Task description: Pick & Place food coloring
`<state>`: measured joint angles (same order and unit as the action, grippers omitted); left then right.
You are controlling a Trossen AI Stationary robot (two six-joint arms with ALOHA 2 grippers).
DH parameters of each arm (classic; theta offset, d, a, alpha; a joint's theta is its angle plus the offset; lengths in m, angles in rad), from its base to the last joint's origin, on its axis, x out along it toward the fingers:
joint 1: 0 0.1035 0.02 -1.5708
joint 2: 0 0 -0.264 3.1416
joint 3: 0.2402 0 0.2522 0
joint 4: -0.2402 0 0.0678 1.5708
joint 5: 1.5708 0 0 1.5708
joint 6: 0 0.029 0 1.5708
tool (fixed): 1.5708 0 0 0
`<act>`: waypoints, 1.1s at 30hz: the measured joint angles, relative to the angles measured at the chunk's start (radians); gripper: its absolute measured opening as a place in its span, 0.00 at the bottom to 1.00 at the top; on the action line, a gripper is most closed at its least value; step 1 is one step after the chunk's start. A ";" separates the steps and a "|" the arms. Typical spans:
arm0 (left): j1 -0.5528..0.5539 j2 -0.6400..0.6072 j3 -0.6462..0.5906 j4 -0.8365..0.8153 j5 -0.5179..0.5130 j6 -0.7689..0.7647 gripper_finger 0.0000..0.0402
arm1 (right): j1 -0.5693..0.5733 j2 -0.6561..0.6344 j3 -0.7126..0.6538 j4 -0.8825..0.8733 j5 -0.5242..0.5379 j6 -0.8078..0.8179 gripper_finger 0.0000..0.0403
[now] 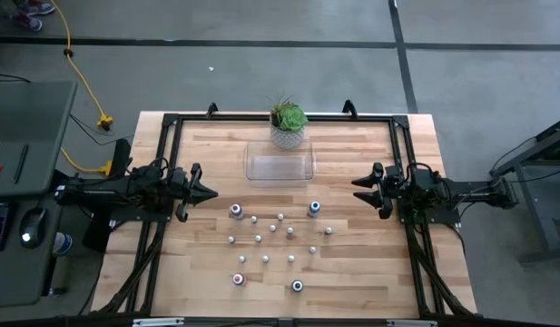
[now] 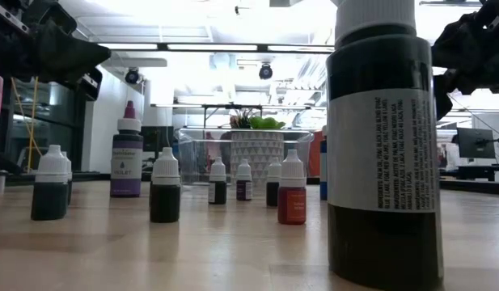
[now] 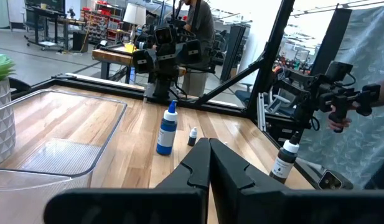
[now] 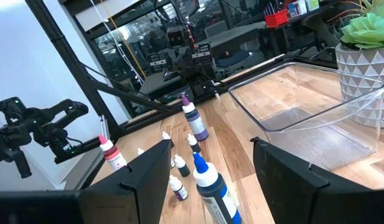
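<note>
Several food coloring bottles (image 1: 270,241) stand upright on their bases in the middle of the wooden table. Most are tiny with white caps. Larger ones stand at the group's corners: a purple one (image 4: 195,121), a blue one (image 4: 213,183), a red one (image 4: 111,152) and a black one (image 2: 384,145). My left gripper (image 1: 210,192) hovers level at the table's left side, shut and holding nothing; its fingers (image 3: 209,168) meet. My right gripper (image 1: 359,188) hovers level at the right side, open, its fingers (image 4: 148,174) spread wide and nothing between them.
A clear rectangular tray (image 1: 280,165) lies at the table's far middle, with a potted green plant (image 1: 287,125) in a white pot right behind it. A black frame (image 1: 171,118) runs around the table. A person (image 3: 201,25) stands in the room beyond.
</note>
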<state>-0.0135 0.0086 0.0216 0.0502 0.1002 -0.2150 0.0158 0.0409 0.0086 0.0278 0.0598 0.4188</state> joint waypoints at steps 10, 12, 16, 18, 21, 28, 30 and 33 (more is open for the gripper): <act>0.000 0.000 0.000 0.000 0.000 0.000 0.00 | 0.000 0.000 0.001 0.021 0.043 -0.130 0.54; 0.000 0.000 0.000 0.000 0.000 0.000 0.00 | 0.000 0.000 0.007 -0.004 0.037 -0.152 0.54; 0.000 0.000 0.000 0.000 0.000 0.000 0.00 | 0.000 0.023 0.051 -0.081 0.054 -0.125 0.54; 0.000 0.000 0.000 0.000 0.000 0.000 0.00 | 0.000 0.045 0.078 -0.128 0.063 -0.154 0.54; 0.000 0.000 0.000 0.000 0.000 0.000 0.00 | 0.000 0.100 0.109 -0.203 0.064 -0.186 0.54; 0.000 0.000 0.000 0.000 0.000 0.000 0.00 | 0.000 0.272 0.223 -0.272 -0.002 -0.214 0.54; 0.000 0.000 0.000 0.000 0.000 0.000 0.00 | 0.000 0.326 0.268 -0.270 -0.046 -0.213 0.54; 0.000 0.000 0.000 0.000 0.000 0.000 0.00 | 0.000 0.403 0.338 -0.297 -0.112 -0.257 0.54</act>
<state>-0.0135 0.0086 0.0216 0.0502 0.1001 -0.2150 0.0158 0.4441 0.3462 -0.2687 -0.0517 0.1616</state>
